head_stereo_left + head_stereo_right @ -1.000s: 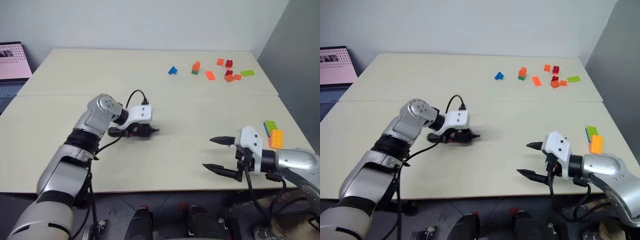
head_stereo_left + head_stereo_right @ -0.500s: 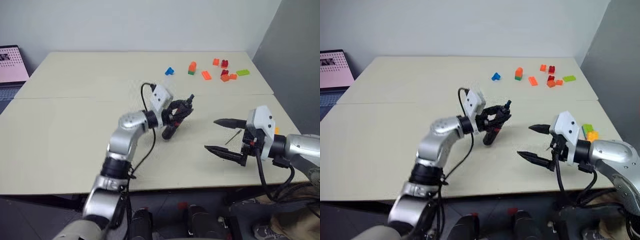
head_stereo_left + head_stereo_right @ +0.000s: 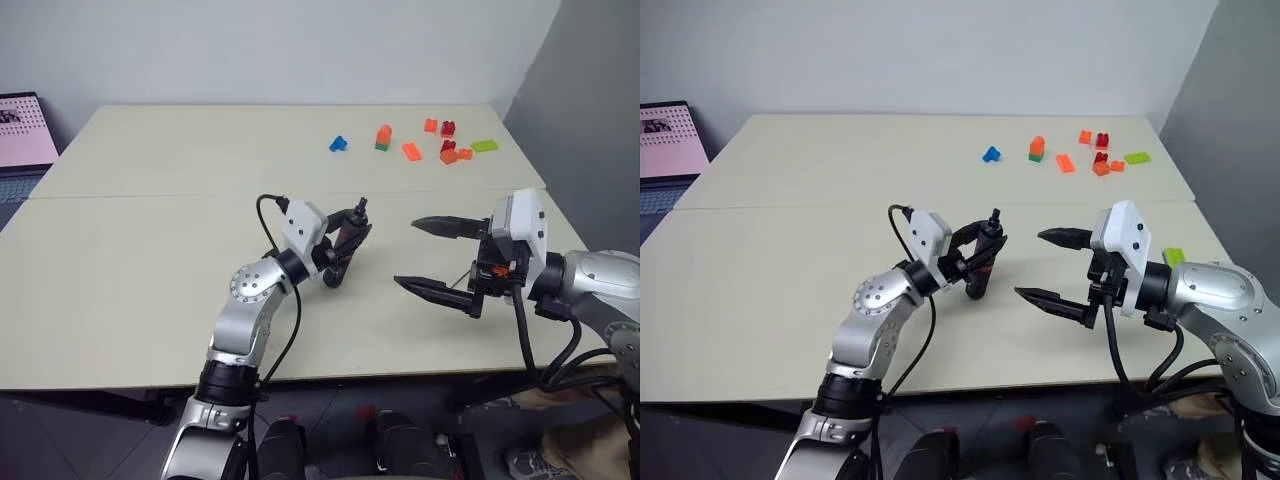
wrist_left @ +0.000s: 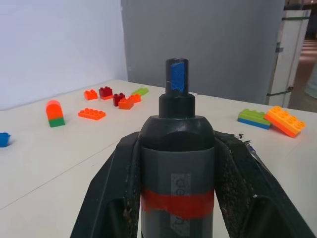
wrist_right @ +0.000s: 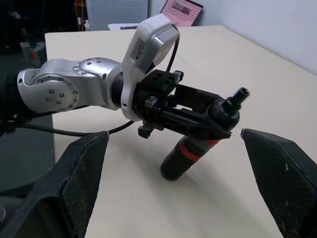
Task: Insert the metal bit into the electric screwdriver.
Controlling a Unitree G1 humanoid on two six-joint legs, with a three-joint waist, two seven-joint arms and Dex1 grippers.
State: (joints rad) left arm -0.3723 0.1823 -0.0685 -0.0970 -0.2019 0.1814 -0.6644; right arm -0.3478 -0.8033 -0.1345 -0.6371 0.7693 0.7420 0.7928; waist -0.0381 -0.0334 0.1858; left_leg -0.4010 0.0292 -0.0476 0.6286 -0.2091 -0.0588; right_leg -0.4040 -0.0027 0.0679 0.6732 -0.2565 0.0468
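I am viewing the pale beige tabletop (image 3: pixel 150 300) from the head camera. My left gripper (image 3: pixel 345 235) is pinching the slim pen-shaped electric screwdriver (image 3: pixel 342 250), black and dark grey with a red band, both black fingers pressing against its barrel. The tool is standing tilted above the tabletop near the middle, its small bluish tip (image 4: pixel 176 75) pointing up and toward the far right, its blunt rear end hanging low toward the surface; I cannot tell whether that end is touching the tabletop.

My right gripper (image 3: pixel 428 256) is hovering just to the right of the screwdriver with its two pointed black fingers spread wide and nothing between them, the fingers aiming toward the tool. In the right wrist view the screwdriver is sitting between those spread fingers' lines of sight, well apart from both.

The thin dark grey metal bit (image 3: pixel 462 276) is showing as a faint sliver on the tabletop behind the right gripper, partly hidden by it.

A scatter of small coloured plastic building bricks (image 3: pixel 440 142), orange, red, green and blue, is lying at the far right of the tabletop. A pink-screened laptop (image 3: pixel 22 130) is sitting beyond the left edge.
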